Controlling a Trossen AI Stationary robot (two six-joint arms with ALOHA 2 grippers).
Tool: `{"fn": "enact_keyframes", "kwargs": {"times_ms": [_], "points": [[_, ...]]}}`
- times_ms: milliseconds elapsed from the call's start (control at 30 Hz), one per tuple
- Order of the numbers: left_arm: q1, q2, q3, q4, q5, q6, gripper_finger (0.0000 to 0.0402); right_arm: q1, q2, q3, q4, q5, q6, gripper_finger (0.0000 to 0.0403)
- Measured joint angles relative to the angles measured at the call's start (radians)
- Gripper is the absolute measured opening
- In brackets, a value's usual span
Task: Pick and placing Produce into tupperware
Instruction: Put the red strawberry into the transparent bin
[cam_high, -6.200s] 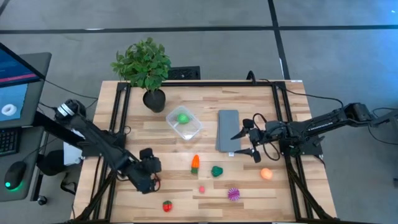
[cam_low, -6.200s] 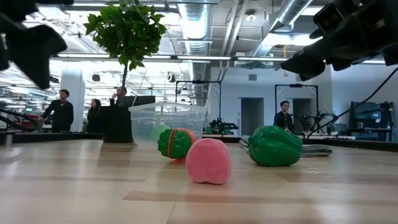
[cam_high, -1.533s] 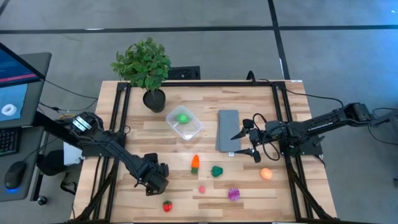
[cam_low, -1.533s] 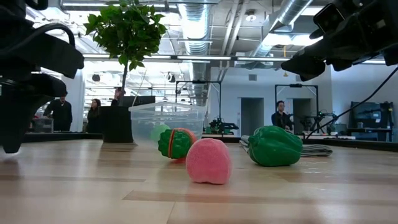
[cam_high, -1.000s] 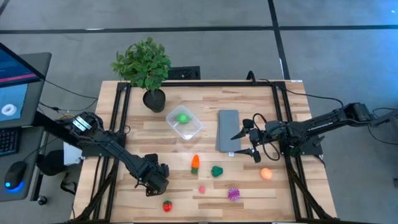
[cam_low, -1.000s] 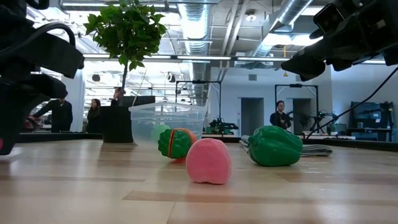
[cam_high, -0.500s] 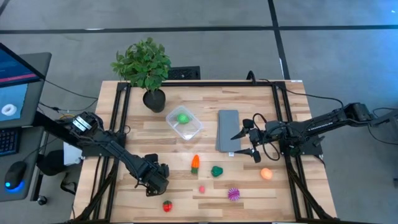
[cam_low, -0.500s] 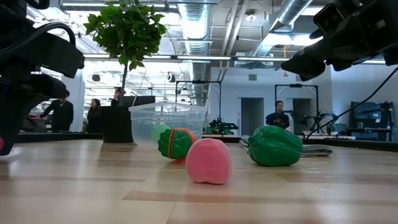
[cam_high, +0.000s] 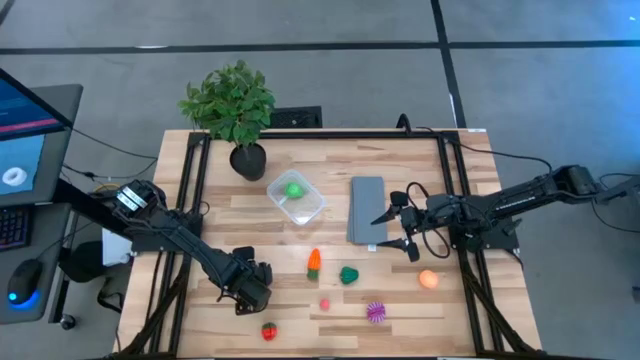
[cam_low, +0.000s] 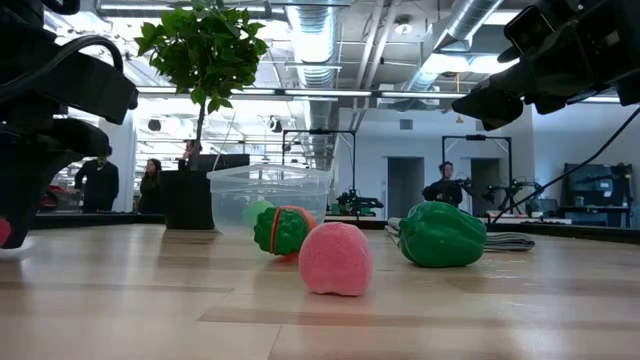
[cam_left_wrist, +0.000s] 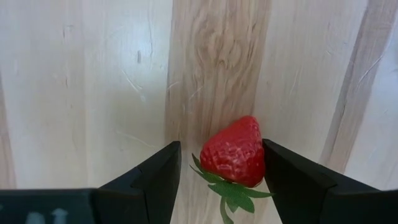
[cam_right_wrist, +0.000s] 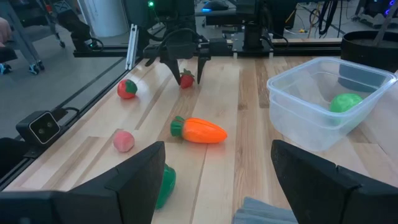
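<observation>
My left gripper (cam_high: 252, 296) points down near the table's near left, part shut, its fingers either side of a red strawberry (cam_left_wrist: 233, 152) lying on the wood. A second red strawberry (cam_high: 268, 330) lies nearer the near edge. The clear tupperware (cam_high: 296, 198) holds the green ball (cam_high: 294, 188). The orange carrot (cam_high: 314, 263), dark green piece (cam_high: 348, 274), pink piece (cam_high: 324, 303), spiky purple ball (cam_high: 375, 312) and orange ball (cam_high: 428, 279) lie loose on the table. My right gripper (cam_high: 378, 232) hovers open by the grey slab's right edge. My left gripper comes at the strawberry from above, part shut. The berry's side (cam_left_wrist: 260, 155) lies right at one finger (cam_left_wrist: 280, 171), with a gap to the other. I cannot tell whether it touches. The berry lies on the table.
A flat grey slab (cam_high: 366, 209) lies right of the tupperware. A potted plant (cam_high: 232, 110) stands at the far left corner. Black frame rails (cam_high: 190, 190) run along the table's sides. Bare wood lies between the carrot and the left gripper. People stand in the room beyond.
</observation>
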Motion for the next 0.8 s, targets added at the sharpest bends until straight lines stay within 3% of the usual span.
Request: {"fn": "enact_keyframes", "kwargs": {"times_ms": [500, 800], "points": [[0.000, -0.007, 0.000, -0.004, -0.008, 0.000, 0.0208, 0.000, 0.000, 0.000, 0.000, 0.000, 0.000, 0.0317], [0.000, -0.126, 0.001, -0.013, -0.100, -0.008, 0.0208, 0.000, 0.000, 0.000, 0.000, 0.000, 0.000, 0.0317]]}}
